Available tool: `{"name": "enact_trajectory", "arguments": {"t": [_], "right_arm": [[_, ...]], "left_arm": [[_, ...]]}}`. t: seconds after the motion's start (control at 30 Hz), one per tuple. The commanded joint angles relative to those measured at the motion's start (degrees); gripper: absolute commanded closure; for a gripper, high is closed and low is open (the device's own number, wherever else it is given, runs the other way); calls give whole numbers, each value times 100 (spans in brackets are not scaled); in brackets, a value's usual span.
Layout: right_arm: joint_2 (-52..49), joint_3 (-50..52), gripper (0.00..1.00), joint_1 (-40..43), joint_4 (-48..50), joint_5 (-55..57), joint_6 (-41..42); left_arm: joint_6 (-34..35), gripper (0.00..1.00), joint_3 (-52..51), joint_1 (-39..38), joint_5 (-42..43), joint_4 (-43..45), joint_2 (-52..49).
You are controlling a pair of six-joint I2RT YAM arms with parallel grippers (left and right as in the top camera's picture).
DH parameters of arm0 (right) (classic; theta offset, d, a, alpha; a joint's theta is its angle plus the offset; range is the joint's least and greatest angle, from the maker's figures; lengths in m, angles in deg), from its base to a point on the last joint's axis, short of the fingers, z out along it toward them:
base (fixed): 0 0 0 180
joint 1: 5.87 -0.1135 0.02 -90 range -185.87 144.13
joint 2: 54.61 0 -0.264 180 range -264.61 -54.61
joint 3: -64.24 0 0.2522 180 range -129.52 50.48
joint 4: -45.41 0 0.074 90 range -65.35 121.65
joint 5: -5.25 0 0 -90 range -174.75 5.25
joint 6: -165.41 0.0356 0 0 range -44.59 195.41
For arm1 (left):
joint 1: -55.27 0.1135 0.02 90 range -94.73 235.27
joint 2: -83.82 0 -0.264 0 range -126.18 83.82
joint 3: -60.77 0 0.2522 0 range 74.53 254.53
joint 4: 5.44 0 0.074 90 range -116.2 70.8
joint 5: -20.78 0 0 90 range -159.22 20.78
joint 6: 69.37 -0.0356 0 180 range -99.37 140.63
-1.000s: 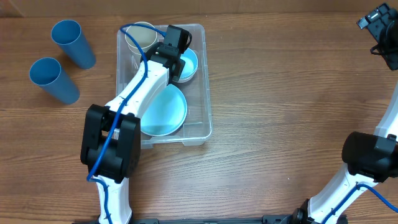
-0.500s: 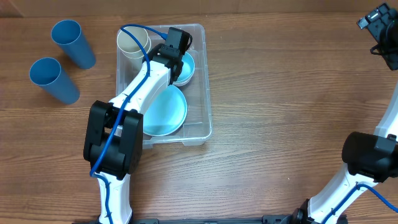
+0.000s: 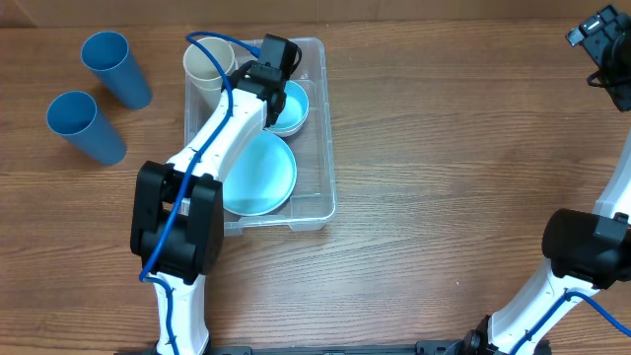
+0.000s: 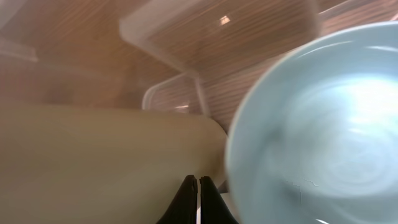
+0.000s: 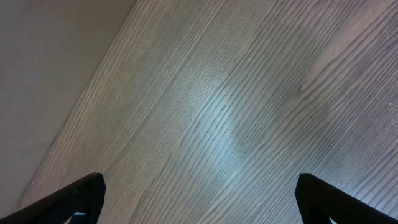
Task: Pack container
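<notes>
The container (image 3: 326, 148) is a clear rectangular bin left of centre in the overhead view; its corner also shows in the left wrist view (image 4: 163, 31). Inside it are a beige cup (image 3: 207, 61) at the far left corner, a small light-blue bowl (image 3: 294, 106) beside it, and a large light-blue plate (image 3: 264, 177) at the near end. My left gripper (image 3: 264, 73) reaches down into the far end, between cup and bowl. In the left wrist view its fingers (image 4: 199, 190) are pressed together, with the beige cup (image 4: 93, 162) on the left and the bowl (image 4: 317, 124) on the right. My right gripper (image 5: 199, 193) is open and empty over bare wood.
Two blue cups (image 3: 115, 67) (image 3: 86, 126) lie on the table left of the container. The right arm (image 3: 601, 39) sits at the far right edge, away from everything.
My left gripper has shifted slightly left inside the container. The beige cup has slid left toward the corner and the small bowl has shifted a little left. The right arm has not moved.
</notes>
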Motion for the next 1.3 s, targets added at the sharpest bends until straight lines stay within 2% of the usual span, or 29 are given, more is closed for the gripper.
{"name": "enact_trajectory", "arguments": {"t": [0.0,0.23,0.43,0.63,0.83,0.93,1.1,1.2,1.27], "right_arm": [[63,-52,0,-9,11,44,26],[63,-52,0,-9,11,42,26],[63,-52,0,-9,11,44,26],[63,-52,0,-9,11,42,26],[63,-52,0,-9,11,42,26],[63,-52,0,-9,11,42,26],[63,-52,0,-9,11,42,26],[63,-52,0,-9,11,42,26],[63,-52,0,-9,11,42,26]], "left_arm": [[22,96,144,286,-122,-9,142],[192,96,144,339,151,48,142],[407,96,144,-4,448,-535,142],[520,96,144,-9,883,-1152,142],[603,96,144,-9,1038,-1027,142],[669,96,144,-9,1305,-789,142],[750,96,149,-9,1287,-378,142],[796,96,306,-9,1292,-555,144],[815,96,761,-15,1331,-1080,151]]}}
